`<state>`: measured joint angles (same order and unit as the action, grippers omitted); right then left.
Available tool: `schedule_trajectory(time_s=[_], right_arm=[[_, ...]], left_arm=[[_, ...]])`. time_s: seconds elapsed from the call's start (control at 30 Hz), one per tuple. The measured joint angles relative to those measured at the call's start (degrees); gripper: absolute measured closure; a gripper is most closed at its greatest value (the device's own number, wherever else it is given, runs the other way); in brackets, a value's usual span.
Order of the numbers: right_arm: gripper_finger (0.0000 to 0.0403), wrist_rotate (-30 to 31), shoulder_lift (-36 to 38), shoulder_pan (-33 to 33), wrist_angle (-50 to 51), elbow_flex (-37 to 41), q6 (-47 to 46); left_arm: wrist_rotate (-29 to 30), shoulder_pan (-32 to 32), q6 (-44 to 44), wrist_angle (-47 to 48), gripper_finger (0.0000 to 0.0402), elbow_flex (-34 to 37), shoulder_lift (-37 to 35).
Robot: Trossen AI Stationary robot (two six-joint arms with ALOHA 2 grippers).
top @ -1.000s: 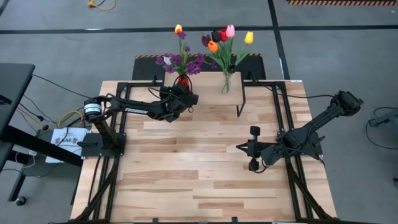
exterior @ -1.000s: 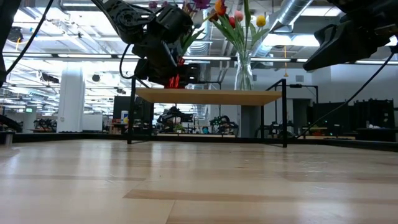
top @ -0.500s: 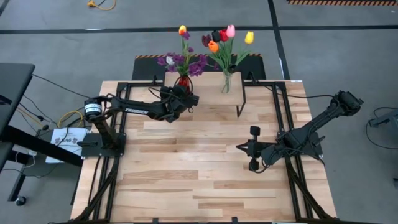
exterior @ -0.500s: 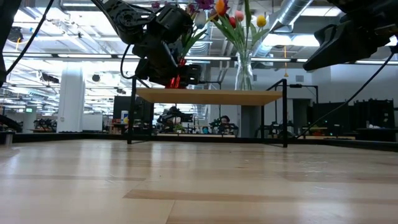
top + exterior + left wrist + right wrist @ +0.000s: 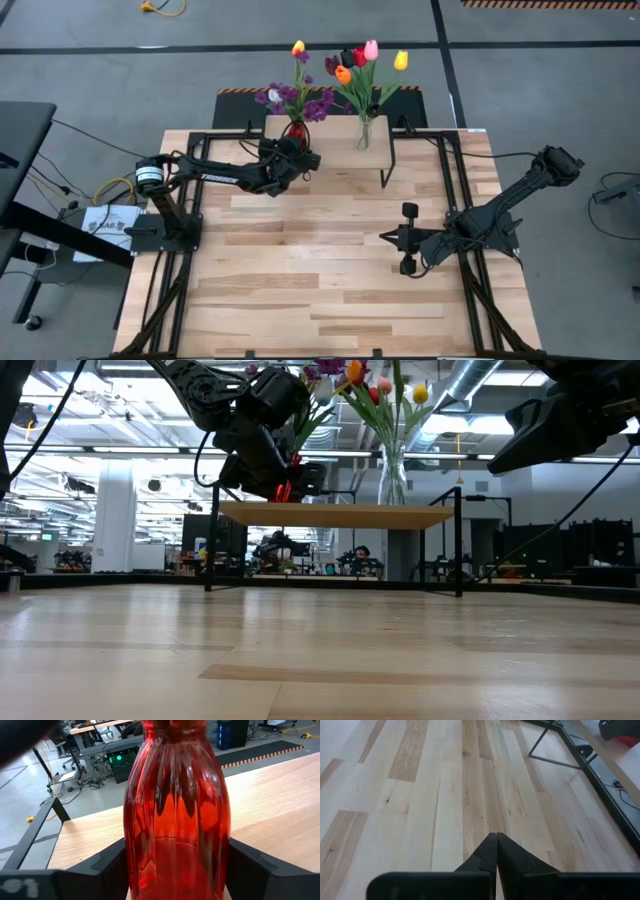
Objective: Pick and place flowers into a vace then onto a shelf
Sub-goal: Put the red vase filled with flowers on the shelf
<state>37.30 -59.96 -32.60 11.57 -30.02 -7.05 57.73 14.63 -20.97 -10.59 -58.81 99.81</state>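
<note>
Holding: left gripper (image 5: 175, 875) jaws clamp the ribbed red glass vase (image 5: 176, 810) of purple sprigs and tulips (image 5: 293, 95) above the low wooden plank shelf (image 5: 330, 135).
Risk: top-heavy vase tips on release.
Waiting: right gripper (image 5: 496, 851) closed over the desk (image 5: 300, 270).

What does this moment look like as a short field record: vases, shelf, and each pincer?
red vase: ribbed red glass, between the left pincer's fingers, at the shelf's left end, holding purple sprigs
clear vase: standing on the shelf, holding tulips
shelf: wooden plank top on thin black legs, at the table's far edge
left pincer: closed around the red vase
right pincer: shut, empty, above the bare tabletop on the right
</note>
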Motion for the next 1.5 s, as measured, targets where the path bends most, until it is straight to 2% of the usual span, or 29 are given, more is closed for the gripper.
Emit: schedule_trajectory(time_s=[0.33, 0.6, 0.93, 1.5], right_arm=[[0.0403, -0.02, 0.0, -0.02, 0.0, 0.0, -0.02], [0.0403, -0.02, 0.0, 0.0, 0.0, 0.0, -0.04], [0.0403, 0.0, 0.0, -0.02, 0.0, 0.0, -0.04], [0.0403, 0.0, 0.0, 0.0, 0.04, 0.0, -0.02]], left_arm=[[-0.52, 0.09, 0.28, 0.44, 0.0113, 0.0, 0.0], [-1.26, 0.09, 0.79, 0.62, 0.0111, 0.0, 0.0], [-6.43, -0.24, 1.44, 0.22, 0.011, 0.04, 0.17], [-3.38, -1.46, 3.91, 0.44, 0.011, 0.04, 0.11]])
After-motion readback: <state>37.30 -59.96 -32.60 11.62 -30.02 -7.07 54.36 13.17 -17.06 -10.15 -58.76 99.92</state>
